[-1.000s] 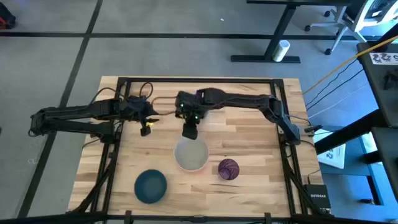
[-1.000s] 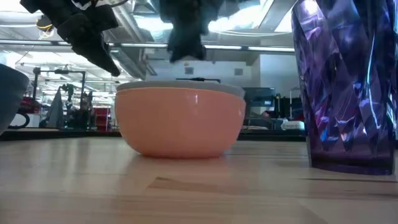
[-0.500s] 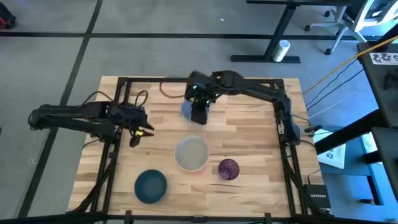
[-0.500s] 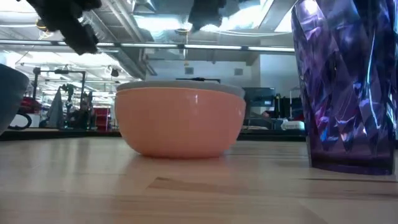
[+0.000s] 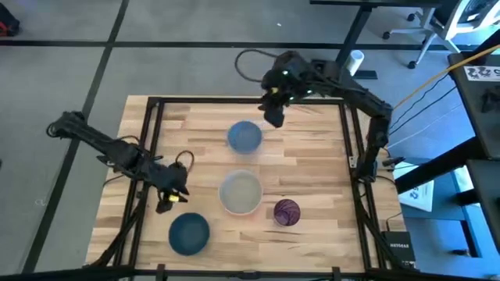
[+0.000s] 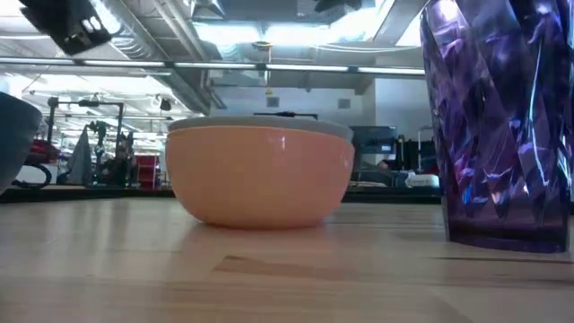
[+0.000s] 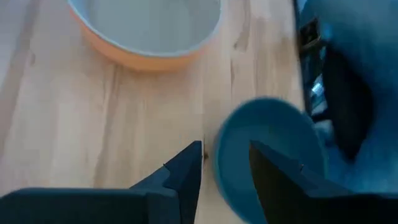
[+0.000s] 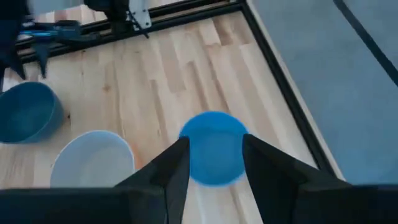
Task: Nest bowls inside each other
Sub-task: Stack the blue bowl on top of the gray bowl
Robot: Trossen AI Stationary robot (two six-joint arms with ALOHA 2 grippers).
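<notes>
My left jaws (image 7: 225,163) hang apart just over the teal bowl (image 5: 190,232) at the surface's (image 5: 312,179) near edge. I'd pinch its thin rim: light, stiff, smooth plastic, likely slippery. Mid-surface sits the grey bowl (image 5: 241,192) already nested in the orange bowl (image 6: 260,175). Farther off, my right jaws (image 8: 212,163) hang apart above the blue bowl (image 5: 244,136).

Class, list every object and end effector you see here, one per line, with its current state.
Grey-beige plastic bowl: nested in orange bowl.
Orange plastic bowl: upright, holds grey-beige bowl.
Light blue plastic bowl: upright, alone.
Dark teal plastic bowl: upright, alone.
Purple faceted cup: upright.
Left end effector: open.
Right end effector: open.
</notes>
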